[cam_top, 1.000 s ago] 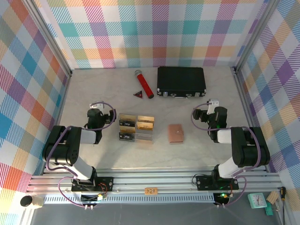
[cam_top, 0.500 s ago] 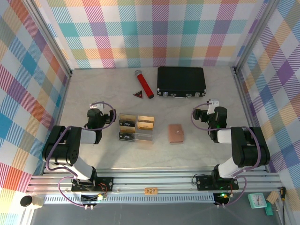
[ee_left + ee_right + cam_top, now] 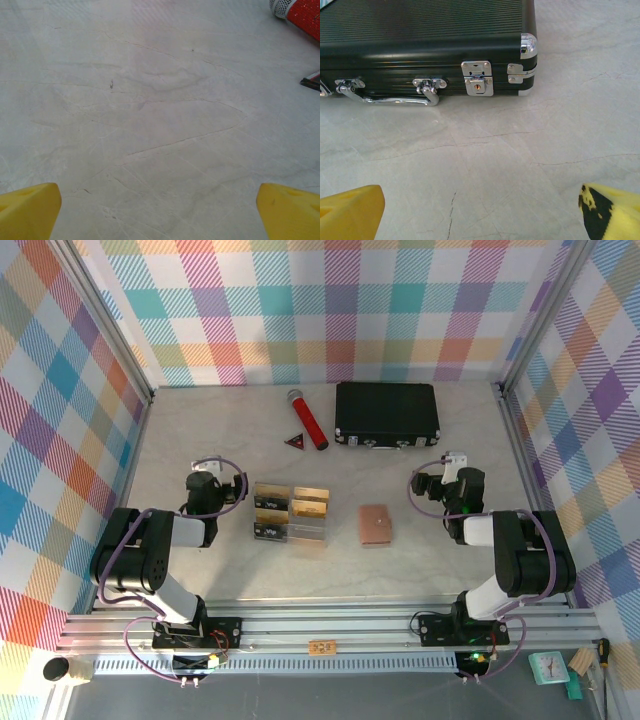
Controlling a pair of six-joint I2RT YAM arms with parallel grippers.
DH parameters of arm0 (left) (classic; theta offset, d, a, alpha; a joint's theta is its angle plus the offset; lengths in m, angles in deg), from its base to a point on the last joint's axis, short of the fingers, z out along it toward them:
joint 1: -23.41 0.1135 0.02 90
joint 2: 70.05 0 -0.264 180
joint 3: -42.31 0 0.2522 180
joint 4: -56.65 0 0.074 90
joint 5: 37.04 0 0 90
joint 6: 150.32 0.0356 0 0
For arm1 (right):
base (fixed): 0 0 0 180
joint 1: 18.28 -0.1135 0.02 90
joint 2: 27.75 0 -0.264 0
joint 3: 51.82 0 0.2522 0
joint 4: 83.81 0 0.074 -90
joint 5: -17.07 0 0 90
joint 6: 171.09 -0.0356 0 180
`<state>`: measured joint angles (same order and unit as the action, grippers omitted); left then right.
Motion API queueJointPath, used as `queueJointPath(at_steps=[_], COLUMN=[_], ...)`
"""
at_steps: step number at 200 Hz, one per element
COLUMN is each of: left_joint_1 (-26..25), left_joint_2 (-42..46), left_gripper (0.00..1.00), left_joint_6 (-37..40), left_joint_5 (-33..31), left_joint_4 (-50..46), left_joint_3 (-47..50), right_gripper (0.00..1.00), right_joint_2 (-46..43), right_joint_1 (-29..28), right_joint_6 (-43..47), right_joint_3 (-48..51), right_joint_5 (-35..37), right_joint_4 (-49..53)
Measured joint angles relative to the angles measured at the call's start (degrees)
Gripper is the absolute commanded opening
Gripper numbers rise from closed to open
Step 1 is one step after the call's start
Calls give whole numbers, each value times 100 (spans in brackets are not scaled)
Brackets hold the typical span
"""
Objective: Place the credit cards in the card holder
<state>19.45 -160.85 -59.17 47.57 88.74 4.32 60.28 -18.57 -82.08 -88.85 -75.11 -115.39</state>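
Gold-tan credit cards (image 3: 309, 502) lie in a clear compartment tray (image 3: 290, 514) at the table's middle. The reddish-brown card holder (image 3: 376, 524) lies flat to the tray's right, closed as far as I can see. My left gripper (image 3: 203, 478) rests low just left of the tray, open, its yellow fingertips (image 3: 30, 210) wide apart over bare table. My right gripper (image 3: 455, 474) sits to the right of the card holder, also open, with yellow fingertips (image 3: 350, 212) spread and nothing between them.
A big black case (image 3: 387, 412) with silver latches (image 3: 477, 77) lies at the back, straight ahead of the right gripper. A red microphone-like cylinder (image 3: 309, 420) and a red triangle (image 3: 295, 441) lie at back centre. Checked walls enclose the table.
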Motion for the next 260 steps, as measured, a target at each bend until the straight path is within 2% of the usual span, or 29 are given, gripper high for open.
queueJointPath(at_steps=[36,62,124,137,169,205,231,260], left_joint_1=[0,0,0,0,-2,-26,-151,-476], left_joint_2=[7,146,1034,1261,1788,2369,2898,3486], left_gripper=[100,100,100,100,100,100,100,100], left_joint_6=[2,0,-79,-179,-772,-1735,-2291,-2612], left_joint_5=[28,28,-297,-417,-767,-841,-516,-92], left_joint_4=[-35,-608,-1792,-2153,-3397,-4795,-5600,-6341], left_joint_3=[-4,-247,-815,-955,-1775,-2664,-2680,-2428], right_gripper=[99,99,99,99,99,99,99,98], right_joint_2=[0,-57,-1473,-1766,-2092,-2057,-1974,-2216], right_joint_1=[33,35,35,35,142,210,-184,-1189], right_joint_6=[0,-4,-216,-485,-2028,-2728,-2820,-2817], right_joint_3=[-2,-46,-688,-957,-2105,-2702,-2616,-2061], right_joint_5=[-9,0,232,396,1263,811,313,107], right_joint_4=[0,195,1871,2354,4153,5333,5847,6107])
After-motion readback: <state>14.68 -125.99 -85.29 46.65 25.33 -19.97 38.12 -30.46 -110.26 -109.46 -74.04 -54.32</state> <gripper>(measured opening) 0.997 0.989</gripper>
